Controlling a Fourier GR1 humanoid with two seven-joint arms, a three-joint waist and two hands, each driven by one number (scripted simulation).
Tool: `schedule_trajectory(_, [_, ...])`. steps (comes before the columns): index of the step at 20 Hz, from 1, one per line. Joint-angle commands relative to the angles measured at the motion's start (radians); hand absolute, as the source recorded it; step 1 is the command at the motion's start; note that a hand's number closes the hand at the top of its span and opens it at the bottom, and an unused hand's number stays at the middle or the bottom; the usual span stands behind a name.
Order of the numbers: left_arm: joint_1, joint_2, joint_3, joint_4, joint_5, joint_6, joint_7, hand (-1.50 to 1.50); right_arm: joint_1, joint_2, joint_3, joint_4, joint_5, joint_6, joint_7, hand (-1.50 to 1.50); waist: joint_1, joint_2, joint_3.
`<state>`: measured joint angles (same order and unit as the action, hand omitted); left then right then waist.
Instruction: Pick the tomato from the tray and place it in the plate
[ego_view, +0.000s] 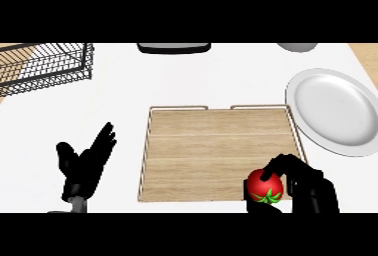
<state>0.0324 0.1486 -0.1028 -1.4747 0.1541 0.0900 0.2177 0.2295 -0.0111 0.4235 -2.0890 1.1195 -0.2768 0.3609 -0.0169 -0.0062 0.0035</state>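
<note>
right hand (306, 182) curls round tomato (264, 186) at tray (214, 150) corner.

A white counter top (199, 75) fills the view, with a black wire basket (46, 65) at its far left corner, a dark oval object (174, 47) and a grey rounded object (298, 47) along its far edge, and wood-toned surface (365, 57) beyond its right edge.
</note>
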Motion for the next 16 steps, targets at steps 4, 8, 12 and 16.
schedule_trajectory(4, [0.011,-0.039,-0.015,0.035,-0.022,0.011,-0.034,0.0,-0.016,-0.029,-0.258,0.02,-0.331,-0.113,-0.109,1.5,0.013,0.007,-0.002])
schedule_trajectory(8, [0.001,-0.022,-0.013,0.057,-0.038,-0.006,-0.023,0.0,-0.091,-0.071,-0.403,0.159,-0.412,-0.172,-0.216,1.5,0.017,0.007,-0.003])
schedule_trajectory(12, [-0.007,-0.022,0.0,0.062,-0.022,-0.027,-0.046,0.0,-0.269,-0.159,-0.595,0.358,-0.498,-0.194,-0.279,1.5,0.026,0.01,-0.002])
schedule_trajectory(16, [-0.012,-0.028,-0.003,0.052,-0.031,-0.018,-0.018,0.0,-0.403,-0.232,-0.697,0.57,-0.562,-0.216,-0.359,1.5,0.026,0.01,-0.003])
